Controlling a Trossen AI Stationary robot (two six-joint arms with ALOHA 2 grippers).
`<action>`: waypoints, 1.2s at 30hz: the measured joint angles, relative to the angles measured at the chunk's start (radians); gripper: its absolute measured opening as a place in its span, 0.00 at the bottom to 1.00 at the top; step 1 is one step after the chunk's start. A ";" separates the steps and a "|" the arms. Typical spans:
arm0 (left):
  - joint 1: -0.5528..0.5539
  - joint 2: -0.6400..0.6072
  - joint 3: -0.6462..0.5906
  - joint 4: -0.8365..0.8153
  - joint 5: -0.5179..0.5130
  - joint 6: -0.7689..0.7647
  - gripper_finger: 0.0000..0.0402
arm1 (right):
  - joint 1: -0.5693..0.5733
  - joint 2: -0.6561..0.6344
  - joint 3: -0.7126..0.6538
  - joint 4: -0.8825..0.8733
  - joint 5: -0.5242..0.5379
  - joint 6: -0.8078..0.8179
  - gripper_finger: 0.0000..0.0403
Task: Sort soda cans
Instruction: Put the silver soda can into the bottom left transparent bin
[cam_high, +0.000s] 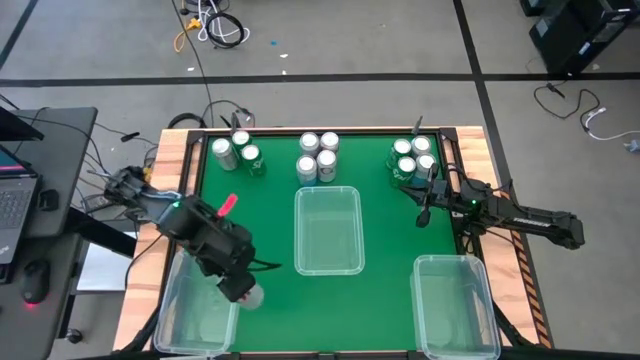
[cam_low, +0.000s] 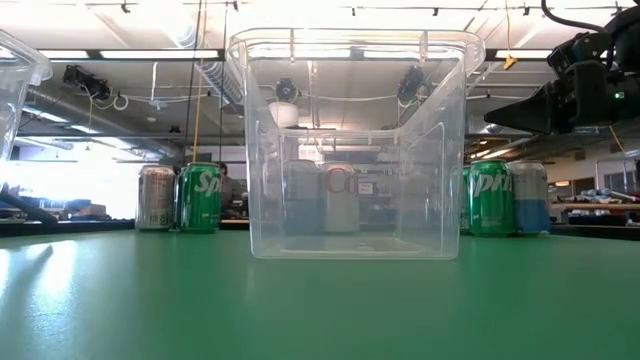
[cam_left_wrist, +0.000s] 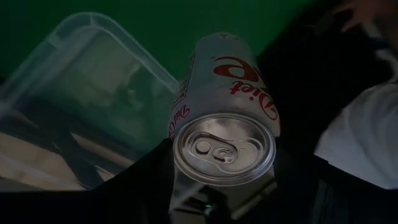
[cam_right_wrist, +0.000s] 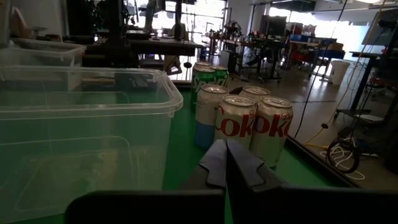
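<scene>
The left gripper (cam_high: 240, 288) is clamped on a silver-white Diet Coke can with a shiny top (cam_left_wrist: 225, 112), holding it tilted at the inner rim of the clear plastic rectangular bin at the near left corner (cam_high: 180, 310); from the high view I cannot tell whether the can sits fully over the bin or over the green table (cam_high: 385, 225) just beside it; the risk, as I judge it, is a release too near that rim, so the can strikes the edge and rolls out onto the table, or the tilt lets it slip from the fingers; the right gripper (cam_high: 424, 214) waits with its fingers pressed together and empty, just short of the cluster of cans at the far right (cam_high: 412, 158); counted from above: three clear bins, the second (cam_high: 328, 230) between the two grippers, the third (cam_high: 455, 305) near the right arm; eleven cans stand along the far edge, three in the left cluster (cam_high: 237, 152), four in the middle cluster (cam_high: 318, 156), four at the right; with the held one, twelve.
</scene>
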 joint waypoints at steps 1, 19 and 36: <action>-0.005 0.000 0.017 0.001 -0.004 -0.022 0.57 | 0.000 0.000 0.000 0.000 0.000 0.000 0.00; 0.080 0.000 0.084 0.003 -0.039 0.076 0.57 | 0.000 0.000 0.000 0.000 0.000 0.000 0.00; 0.371 -0.092 0.082 0.001 -0.130 0.624 0.57 | 0.000 0.000 0.000 0.000 0.000 0.000 0.00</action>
